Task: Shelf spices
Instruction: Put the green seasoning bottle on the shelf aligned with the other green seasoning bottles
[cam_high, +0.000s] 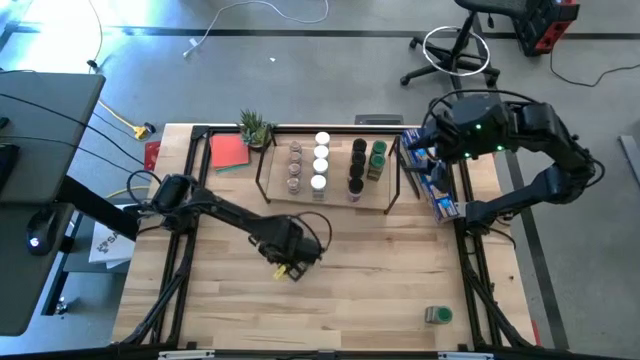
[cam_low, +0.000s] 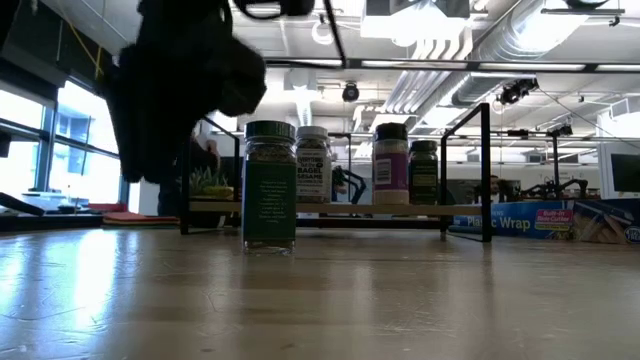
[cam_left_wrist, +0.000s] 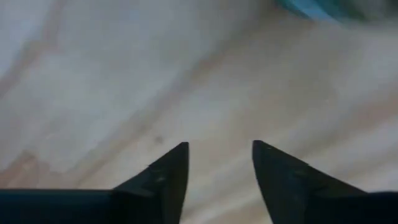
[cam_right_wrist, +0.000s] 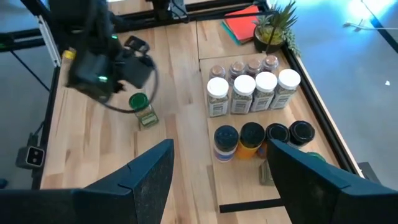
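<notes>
Now | green-lidded jar (cam_right_wrist: 142, 109) upright, just beside left end effector (cam_right_wrist: 118, 74); fingers apart

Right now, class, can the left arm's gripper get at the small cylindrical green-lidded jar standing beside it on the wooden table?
Probably yes: the green-lidded jar stands just beside the left gripper, whose fingers are apart, with only bare table between.

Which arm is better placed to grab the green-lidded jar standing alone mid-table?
Left. The left pincer is open and empty right beside the green-lidded jar, while the right pincer, also open, sits back by the right end of the shelf, farther away.
</notes>
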